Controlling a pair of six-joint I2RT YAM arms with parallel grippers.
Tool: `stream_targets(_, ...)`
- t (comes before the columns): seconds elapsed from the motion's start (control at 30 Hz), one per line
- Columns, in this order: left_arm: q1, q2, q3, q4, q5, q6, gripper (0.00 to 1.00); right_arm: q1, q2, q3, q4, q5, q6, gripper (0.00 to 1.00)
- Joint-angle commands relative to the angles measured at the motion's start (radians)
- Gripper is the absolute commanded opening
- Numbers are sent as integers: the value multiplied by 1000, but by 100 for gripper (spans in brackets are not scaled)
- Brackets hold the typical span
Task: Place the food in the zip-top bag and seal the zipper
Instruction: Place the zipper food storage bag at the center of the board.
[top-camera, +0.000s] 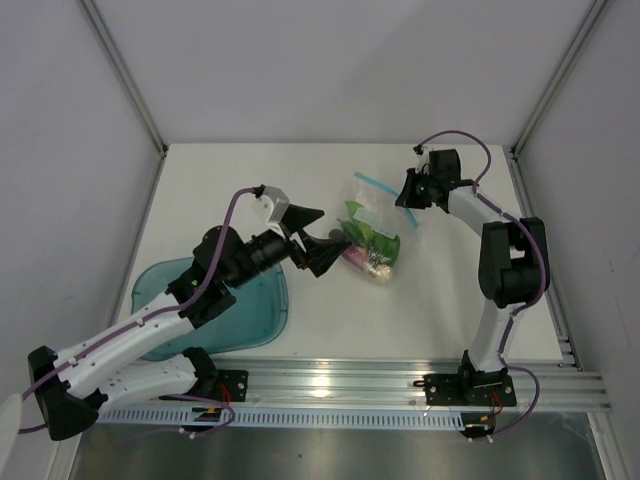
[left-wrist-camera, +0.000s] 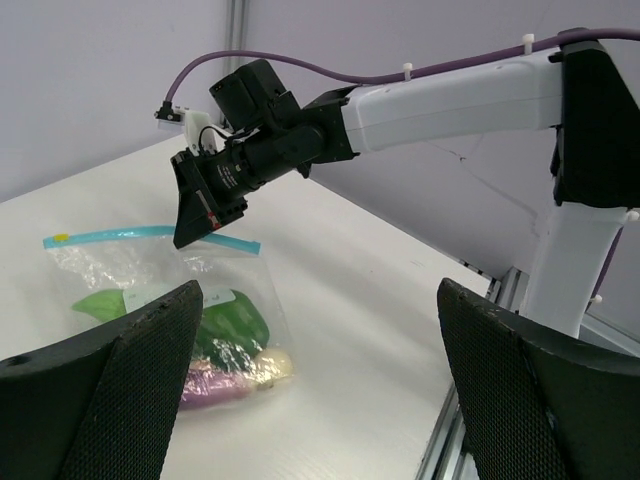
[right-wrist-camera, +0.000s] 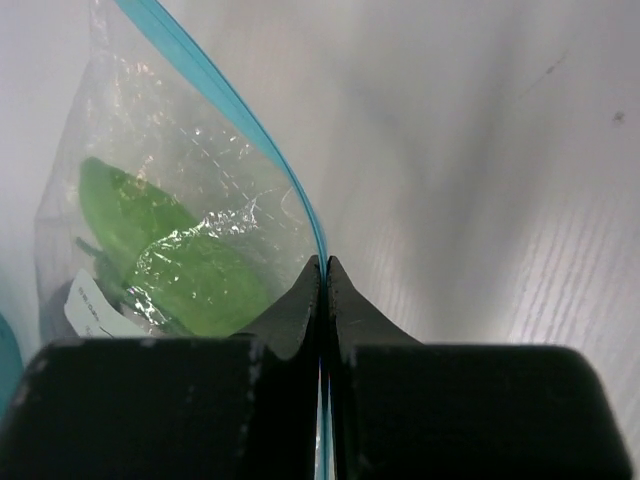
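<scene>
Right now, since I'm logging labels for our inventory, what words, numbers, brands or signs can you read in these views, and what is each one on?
No text can be read in any view.
White sticker seen through the clear floppy plastic zip-top bag: any print on it is too small and blurred to read.

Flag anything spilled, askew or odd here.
Nothing stands out. The food sits inside the bag on the table, none loose, and the right gripper is shut on the zipper.
</scene>
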Motion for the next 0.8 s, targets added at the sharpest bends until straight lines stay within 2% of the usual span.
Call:
stream_targets(0.0,5,10,26,8,-31,15,100,-28,57,81,59,-8,3,0)
stream_targets(0.13,5,36,38,-22,-91,-16,100,-36,109,107,65,18,-5,0)
stream_targets(0.4,6,52,55,-67,-92,-57,100,-37,201,141,49,37,15,0)
stream_targets(0.5,6,55,71,-119,-148,-86,99,-37,222,161,42,34,32,1)
stream_targets(0.53,6,56,76,-136,-155,-92,99,-37,234,172,18,37,35,4)
stream_targets(0.63,8,50,87,-182,-168,-115,99,-36,250,205,-9,44,26,26)
stream_targets(0.77,8,21,68,-214,-168,-152,100,-30,239,236,-56,77,15,38)
